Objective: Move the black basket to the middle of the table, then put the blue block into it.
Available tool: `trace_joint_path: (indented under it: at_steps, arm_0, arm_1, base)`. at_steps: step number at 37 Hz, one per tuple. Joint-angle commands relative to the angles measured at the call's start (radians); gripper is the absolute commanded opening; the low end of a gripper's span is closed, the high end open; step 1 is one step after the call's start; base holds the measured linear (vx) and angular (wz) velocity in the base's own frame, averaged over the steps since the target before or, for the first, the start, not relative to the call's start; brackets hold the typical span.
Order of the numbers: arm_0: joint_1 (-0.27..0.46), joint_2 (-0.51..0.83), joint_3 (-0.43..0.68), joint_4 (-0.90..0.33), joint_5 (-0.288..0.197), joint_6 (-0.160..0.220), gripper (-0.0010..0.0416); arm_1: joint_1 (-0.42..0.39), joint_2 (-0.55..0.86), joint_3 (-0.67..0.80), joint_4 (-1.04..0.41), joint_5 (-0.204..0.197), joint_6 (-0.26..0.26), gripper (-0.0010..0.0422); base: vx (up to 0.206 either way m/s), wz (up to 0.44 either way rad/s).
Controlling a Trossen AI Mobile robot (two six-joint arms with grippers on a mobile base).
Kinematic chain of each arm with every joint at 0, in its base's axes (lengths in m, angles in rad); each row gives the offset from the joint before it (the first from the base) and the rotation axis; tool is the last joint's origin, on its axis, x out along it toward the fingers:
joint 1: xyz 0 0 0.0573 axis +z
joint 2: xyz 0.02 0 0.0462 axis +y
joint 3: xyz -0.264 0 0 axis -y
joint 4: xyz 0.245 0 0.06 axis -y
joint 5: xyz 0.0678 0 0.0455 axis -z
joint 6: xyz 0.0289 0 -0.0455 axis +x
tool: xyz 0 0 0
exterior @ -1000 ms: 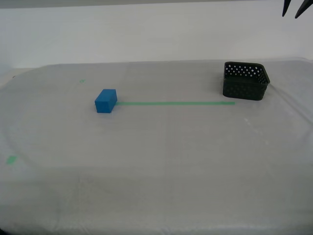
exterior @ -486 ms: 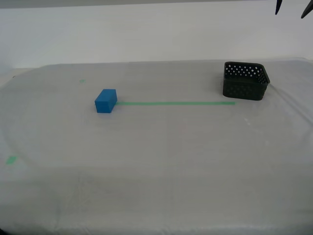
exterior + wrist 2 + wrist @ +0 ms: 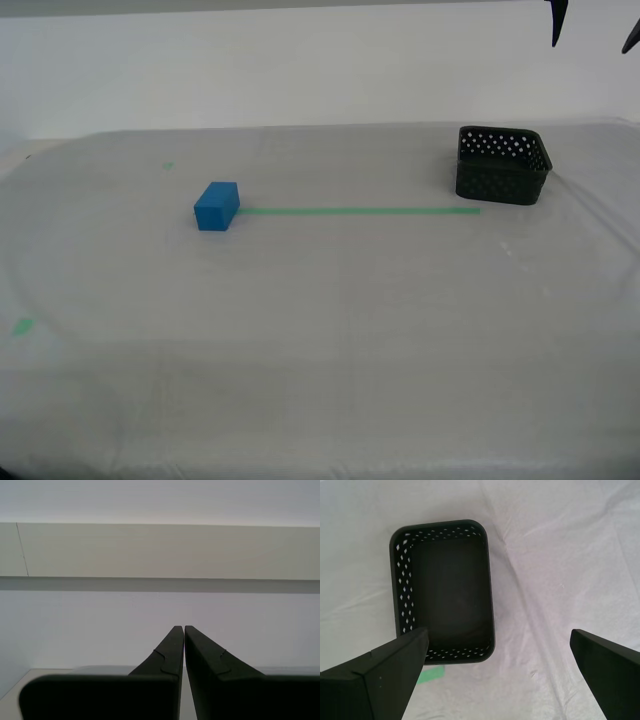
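The black basket (image 3: 503, 164) sits on the table (image 3: 330, 330) near its far edge, toward the exterior view's right. Its base is close to the end of the thin green tape line (image 3: 360, 210). In the first wrist view the basket (image 3: 443, 590) is seen from straight above: its floor is bare, its hole-dotted walls stand upright, and a scrap of green tape (image 3: 430, 674) peeks out just past one wall.

My first gripper (image 3: 497, 650) hangs high above the basket with its fingers (image 3: 395, 665) spread wide and nothing between them. In the exterior view only two dark fingertips (image 3: 557, 18) show at the top edge, on that view's right, well above the basket's rim and apart from it.

My second gripper (image 3: 183, 629) points at a pale wall, its two fingers pressed together tip to tip with only a hairline gap, gripping nothing. A sliver of table edge shows beneath it.

The blue block (image 3: 216, 205) rests flat on the cloth at the other end of the tape line, toward the exterior view's left and well apart from the basket. The cloth between block and basket is open, and so is the broad near half of the table. A small green mark (image 3: 21, 326) lies near the table's edge on the exterior view's left, and another (image 3: 168, 166) lies beyond the block.
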Motion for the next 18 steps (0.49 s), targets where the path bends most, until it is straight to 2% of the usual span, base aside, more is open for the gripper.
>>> trace_joint_path:
  at_steps: [1, 8, 18]
  arm_0:
    - [0.0, -0.002, -0.041, 0.061, 0.005, -0.004, 0.0395]
    - [0.0, -0.002, -0.113, 0.14, 0.005, -0.005, 0.0396]
    - [0.0, -0.002, -0.255, 0.319, 0.013, -0.004, 0.0396]
  arm_1:
    - [0.0, 0.0, 0.001, 0.004, -0.001, 0.002, 0.0]
    - [0.0, 0.0, 0.001, 0.003, -0.001, 0.002, 0.0]
    - [0.0, 0.0, 0.0, 0.003, -0.001, 0.002, 0.0]
  base:
    - [0.0, 0.0]
    - [0.0, 0.0]
    - [0.0, 0.0]
